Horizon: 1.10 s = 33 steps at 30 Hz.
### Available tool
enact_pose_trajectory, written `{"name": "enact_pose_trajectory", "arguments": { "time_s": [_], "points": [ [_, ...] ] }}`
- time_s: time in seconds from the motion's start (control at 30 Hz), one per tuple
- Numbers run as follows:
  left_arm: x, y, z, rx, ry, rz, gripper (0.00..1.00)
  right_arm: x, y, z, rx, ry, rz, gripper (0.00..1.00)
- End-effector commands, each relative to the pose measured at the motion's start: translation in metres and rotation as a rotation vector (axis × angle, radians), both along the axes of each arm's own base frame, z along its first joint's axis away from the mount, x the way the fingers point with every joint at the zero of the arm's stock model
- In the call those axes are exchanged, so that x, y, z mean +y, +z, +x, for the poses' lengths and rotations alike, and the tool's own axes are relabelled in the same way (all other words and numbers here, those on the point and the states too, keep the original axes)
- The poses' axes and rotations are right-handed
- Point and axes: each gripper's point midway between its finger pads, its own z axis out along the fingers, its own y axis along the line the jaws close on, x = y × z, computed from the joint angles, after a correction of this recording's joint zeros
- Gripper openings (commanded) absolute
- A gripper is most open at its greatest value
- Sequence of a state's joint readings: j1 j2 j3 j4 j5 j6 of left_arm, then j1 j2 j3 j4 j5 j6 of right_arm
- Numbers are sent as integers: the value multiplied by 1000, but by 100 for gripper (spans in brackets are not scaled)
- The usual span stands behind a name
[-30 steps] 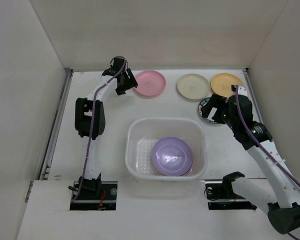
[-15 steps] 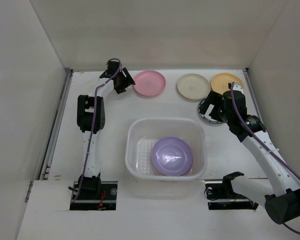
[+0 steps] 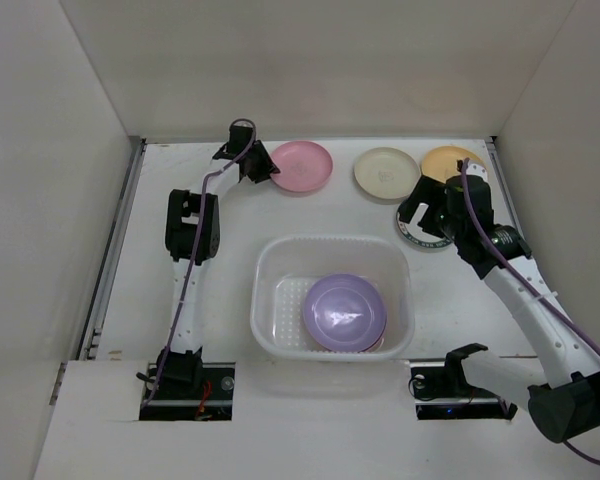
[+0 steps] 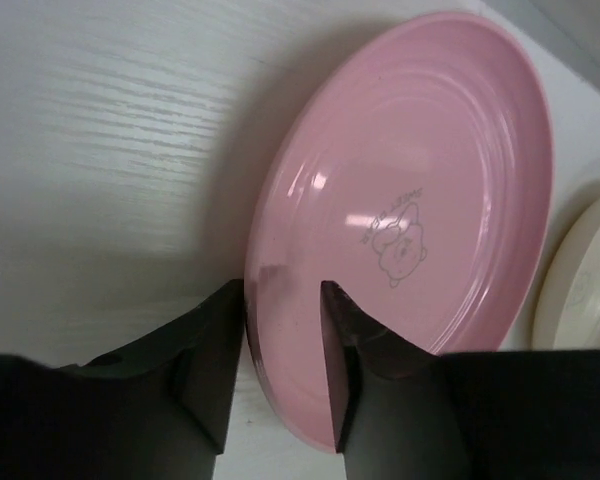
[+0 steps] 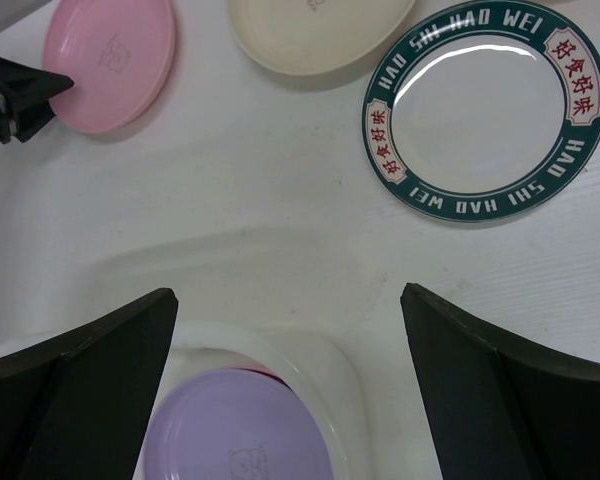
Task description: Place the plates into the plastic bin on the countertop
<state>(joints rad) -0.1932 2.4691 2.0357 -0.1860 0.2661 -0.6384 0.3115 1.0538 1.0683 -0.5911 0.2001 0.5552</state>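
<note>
A pink plate (image 3: pixel 302 166) lies at the back of the countertop (image 3: pixel 230 260). My left gripper (image 3: pixel 263 165) has its fingers closing over that plate's left rim (image 4: pixel 282 290), one finger outside the rim and one on the inner face (image 4: pixel 410 180). A cream plate (image 3: pixel 386 172) and an orange-yellow plate (image 3: pixel 450 160) lie to its right. A white plate with a teal lettered rim (image 5: pixel 485 115) lies in front of them. My right gripper (image 5: pixel 288 292) is wide open and empty above the counter between that plate and the plastic bin (image 3: pixel 270 300). A purple plate (image 3: pixel 345 311) lies in the bin on a pink one.
White walls (image 3: pixel 40 200) border the countertop on three sides. The right arm (image 3: pixel 525 290) stretches along the right side of the bin. The left arm (image 3: pixel 190 240) stands to the bin's left. The left gripper also shows in the right wrist view (image 5: pixel 20 95).
My left gripper has moved right onto the pink plate's left rim. My right gripper has shifted slightly over the teal-rimmed plate. The plates have not moved.
</note>
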Motion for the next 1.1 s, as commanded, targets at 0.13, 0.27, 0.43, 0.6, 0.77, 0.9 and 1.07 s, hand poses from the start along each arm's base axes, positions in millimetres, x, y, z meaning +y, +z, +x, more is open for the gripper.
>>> {"name": "enact_pose_trajectory", "arguments": {
  "time_s": [0.13,0.27,0.43,0.6,0.77,0.9,1.07],
  "points": [
    [-18,-23,-22,86,-39,17,6,-2,27,0,-86,-10,23,100],
    [4,28,-12,1,18,11,2,-3,25,-5,-90,7,14,100],
    [45,146,-11,-186,94,-15,1,-5,30,-15,-120,29,4,100],
    [52,275,-65,-383,85,-49,3,-2,36,-28,-158,61,20,100],
    [3,294,-158,-361,-71,-63,4,4,32,-44,-175,91,71,100],
    [-41,253,-251,-247,-233,-43,4,4,31,-59,-179,105,79,100],
    [-86,206,-357,-135,-412,16,4,-4,30,-73,-183,95,71,100]
  ]
}}
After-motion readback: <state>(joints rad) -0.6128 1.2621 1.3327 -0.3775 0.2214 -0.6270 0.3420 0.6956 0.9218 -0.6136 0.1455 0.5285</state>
